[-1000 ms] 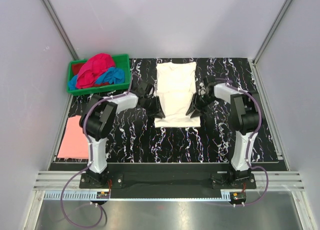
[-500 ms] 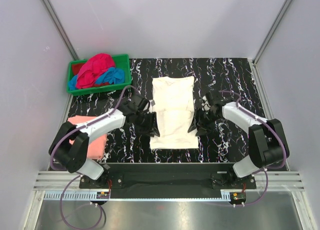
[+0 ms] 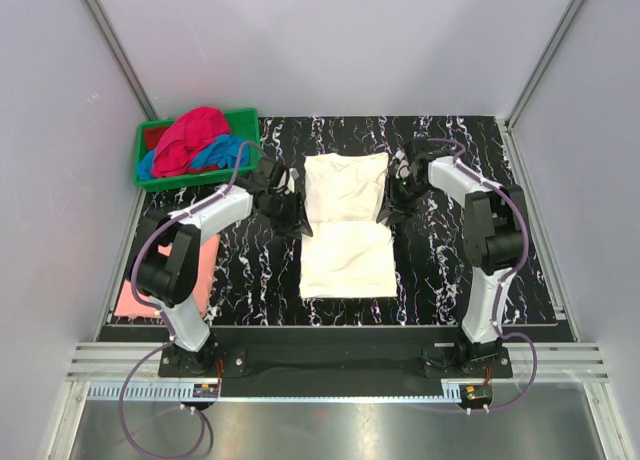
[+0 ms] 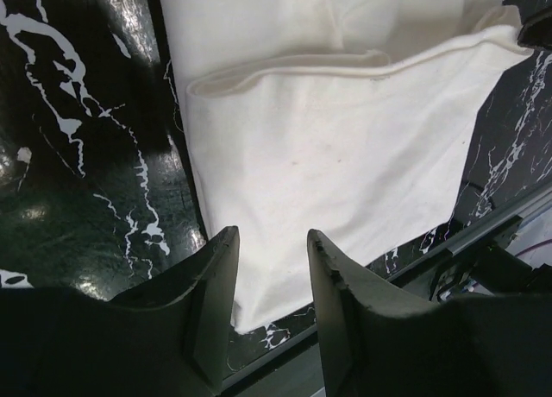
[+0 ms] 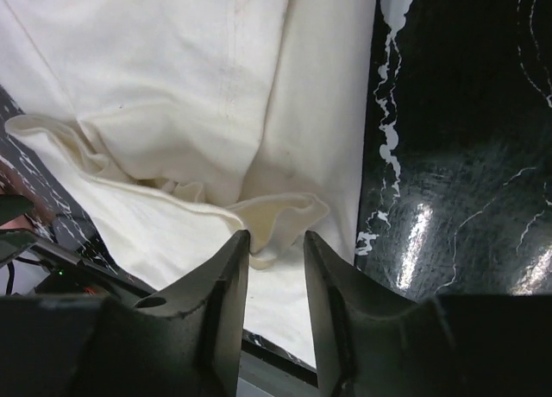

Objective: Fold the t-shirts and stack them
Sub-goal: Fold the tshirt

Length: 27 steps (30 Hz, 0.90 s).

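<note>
Where crate [image 3: 256, 140] sits, magenta tee [image 3: 190, 135], blue tee [image 3: 224, 152] inside.

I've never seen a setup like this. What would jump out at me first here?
The big cream t-shirt lies partly folded in the middle of the black marbled table, with the left claw and right claw at its two sides. Next comes the green crate at the far left corner, heaped with red and blue clothes, and a pink shirt at the table's near left edge.

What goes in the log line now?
step: folding | shirt: cream, creased across | left tool: open over shirt | right tool: open at bunched edge
</note>
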{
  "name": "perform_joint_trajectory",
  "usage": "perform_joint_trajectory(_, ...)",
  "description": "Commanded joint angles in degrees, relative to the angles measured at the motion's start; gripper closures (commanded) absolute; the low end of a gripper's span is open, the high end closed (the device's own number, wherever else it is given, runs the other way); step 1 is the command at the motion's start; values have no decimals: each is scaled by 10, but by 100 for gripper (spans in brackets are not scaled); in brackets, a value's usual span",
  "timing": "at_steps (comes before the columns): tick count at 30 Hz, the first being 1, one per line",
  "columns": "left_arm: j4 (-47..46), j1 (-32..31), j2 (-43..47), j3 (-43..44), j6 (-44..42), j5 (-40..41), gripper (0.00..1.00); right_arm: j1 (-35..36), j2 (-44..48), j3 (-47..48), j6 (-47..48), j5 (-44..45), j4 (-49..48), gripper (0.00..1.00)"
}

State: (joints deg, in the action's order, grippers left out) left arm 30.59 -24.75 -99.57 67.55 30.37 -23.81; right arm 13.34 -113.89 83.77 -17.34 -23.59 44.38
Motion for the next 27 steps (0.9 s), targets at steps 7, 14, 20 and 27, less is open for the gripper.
perform_joint_trajectory(7,-33,-4,-12,21,2,-43,60,-1,-72,57,7,57,26,69)
perform_joint_trajectory(14,-7,-3,-26,35,-10,-9,62,-1,-67,73,-11,104,30,88)
perform_joint_trajectory(20,-6,7,-41,53,-17,10,52,-1,-25,47,-37,67,4,90)
perform_joint_trajectory(27,5,27,-102,96,-32,9,45,-1,-43,59,-18,36,11,65)
